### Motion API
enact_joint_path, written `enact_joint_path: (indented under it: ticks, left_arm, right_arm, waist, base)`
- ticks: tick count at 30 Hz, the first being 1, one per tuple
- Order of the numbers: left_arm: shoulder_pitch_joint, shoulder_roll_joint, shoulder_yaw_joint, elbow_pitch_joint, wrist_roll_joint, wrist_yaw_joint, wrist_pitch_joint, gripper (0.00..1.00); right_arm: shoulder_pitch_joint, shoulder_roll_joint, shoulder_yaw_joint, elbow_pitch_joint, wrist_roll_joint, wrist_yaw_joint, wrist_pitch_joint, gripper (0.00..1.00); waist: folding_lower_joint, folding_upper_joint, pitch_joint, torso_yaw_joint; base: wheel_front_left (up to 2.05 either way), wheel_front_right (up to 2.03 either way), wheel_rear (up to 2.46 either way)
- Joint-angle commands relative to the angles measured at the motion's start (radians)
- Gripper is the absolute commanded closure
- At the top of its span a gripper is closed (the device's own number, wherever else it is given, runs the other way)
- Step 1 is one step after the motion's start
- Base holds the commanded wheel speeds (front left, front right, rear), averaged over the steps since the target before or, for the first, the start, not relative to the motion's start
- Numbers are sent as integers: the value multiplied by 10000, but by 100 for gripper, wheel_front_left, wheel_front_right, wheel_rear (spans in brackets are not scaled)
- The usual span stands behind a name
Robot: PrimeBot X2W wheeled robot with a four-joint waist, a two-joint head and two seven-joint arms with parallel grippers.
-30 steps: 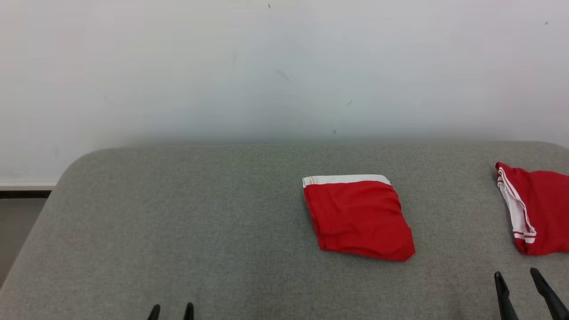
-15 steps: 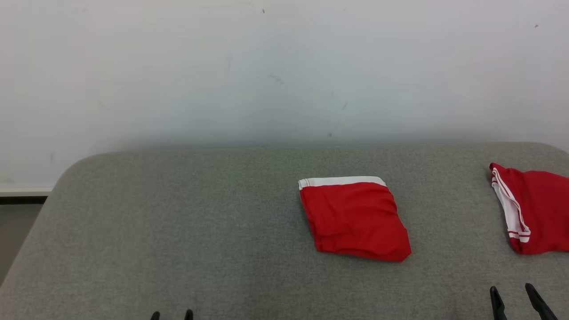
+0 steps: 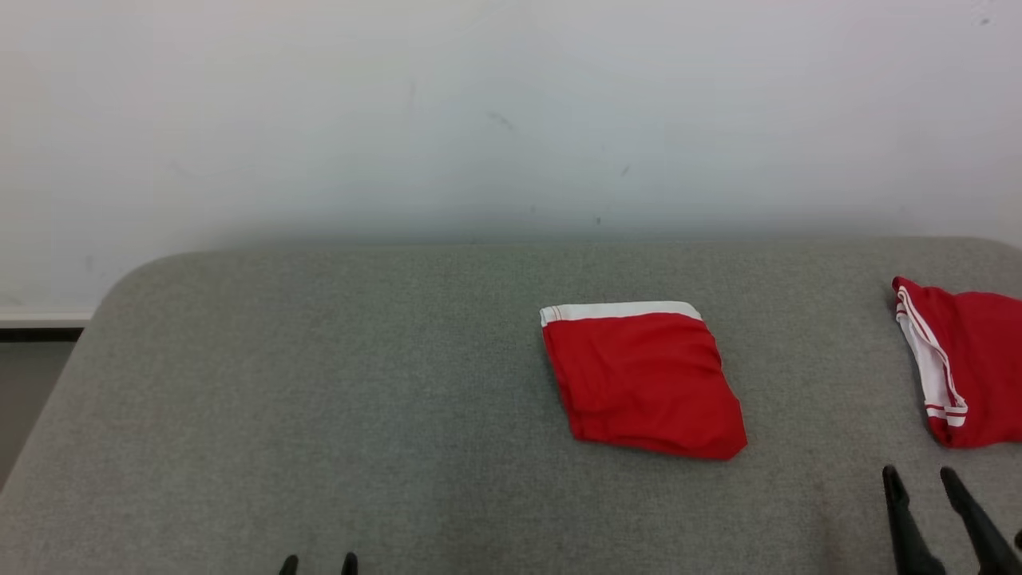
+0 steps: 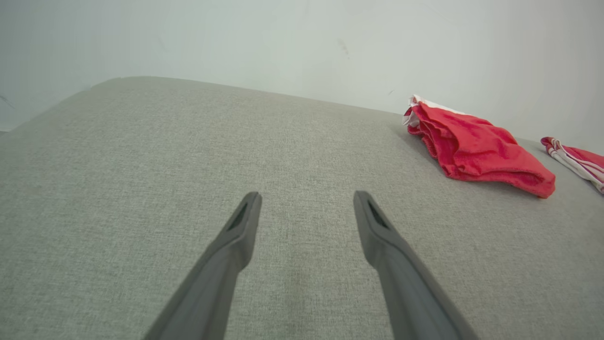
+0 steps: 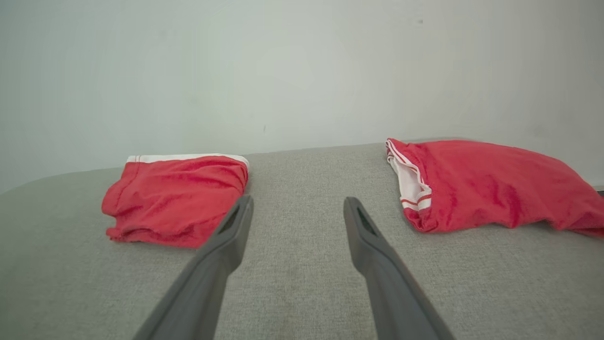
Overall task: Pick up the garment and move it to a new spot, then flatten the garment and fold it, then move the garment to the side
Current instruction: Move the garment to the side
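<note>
Scene: Two red pieces of clothing are shown on a grey fabric-covered surface [image 3: 319,383] against a pale wall [image 3: 479,120].
Middle: The red shorts [image 3: 647,383], white-waistbanded, lie folded flat right of centre, well apart from both grippers.
Right edge: A looser red garment [image 3: 978,359] with white striped trim is partly cut off in the head view, so its full outline cannot be told.
Left side: The left gripper [image 3: 318,563] is seen released and empty over bare fabric at the near edge.
Right side: The right gripper [image 3: 918,475] is seen released and empty, near the red garment and aimed between the two pieces.
Step in hand: The pick-up of the red shorts is judged to be next, as they appear already folded.
Done well: The folded red shorts should be gripped by the right gripper and the cloth lifted fully clear before it is carried. The looser red garment should be left undisturbed.
</note>
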Motion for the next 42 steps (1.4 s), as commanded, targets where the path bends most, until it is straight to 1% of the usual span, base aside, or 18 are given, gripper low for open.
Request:
enact_joint_path:
  ticks: [1,4,8,10,14,18,22,26,30,35,36,37,38,39,42]
  left_arm:
    - [-101,36,-6,22,73,-18,2,0]
    - [-254,36,-113,75,201,-74,3,0]
    - [-619,36,-250,105,386,-178,2,0]
    - [-766,38,-291,147,377,-212,2,0]
    - [-1081,35,-543,337,328,-264,2,0]
    - [-1276,36,-814,416,146,-219,2,0]
    - [-1469,36,-1064,443,-39,-137,3,0]
    - [-1643,36,-1210,446,-147,-40,2,0]
    - [-1707,35,-1312,462,-237,30,2,0]
    - [-1772,36,-1403,442,-328,87,2,0]
    - [-1804,36,-1418,439,-345,117,2,0]
    - [-1827,35,-1446,426,-377,145,2,0]
    - [-1839,35,-1472,412,-401,141,2,0]
    - [-1833,36,-1483,408,-416,141,2,0]
    - [-1867,36,-1471,391,-431,185,2,0]
  right_arm:
    - [-439,-253,66,13,459,1,224,0]
    - [-1050,-625,295,28,1637,1,1252,0]
    - [-2102,-1110,430,-13,3060,1,2968,0]
    - [-2584,-1161,350,140,3755,1,3841,0]
    - [-3502,-1377,367,553,4385,1,5400,0]
    - [-4258,-1338,288,1252,4675,1,6705,0]
    - [-4757,-1339,-59,2054,4635,1,7533,0]
    - [-4987,-1271,-339,2441,4860,1,8182,0]
    - [-5061,-1078,-466,2642,4901,1,8563,0]
    - [-5136,-669,-253,2582,5037,1,8921,0]
    - [-5177,-620,-220,2544,5028,0,8925,12]
    - [-5229,-572,-185,2503,4994,1,8882,55]
    - [-5271,-544,-124,2415,4950,1,8803,79]
    - [-5299,-519,-87,2358,4951,1,8723,100]
    - [-5381,-582,36,2105,5018,1,8537,100]
  waist:
    - [0,-1,157,82]
    - [0,-1,502,272]
    - [0,-1,1189,655]
    - [0,-1,1485,889]
    - [0,-1,1953,1446]
    - [0,-1,2263,1925]
    - [0,-1,2521,2447]
    - [0,-1,2726,2841]
    - [0,-1,2881,3050]
    - [0,-1,2966,3128]
    - [0,-1,2976,3120]
    - [0,-1,2983,3108]
    - [0,-1,2989,3093]
    - [0,-1,2979,3066]
    - [0,-1,2938,2934]
  base:
    - [0,0,0]
    - [0,0,0]
    - [0,0,0]
    - [0,0,0]
    - [0,0,0]
    - [0,0,0]
    - [0,0,0]
    - [0,0,0]
    - [0,0,0]
    - [0,0,0]
    - [0,0,0]
    - [0,0,0]
    - [0,0,0]
    - [0,0,0]
    - [0,0,0]
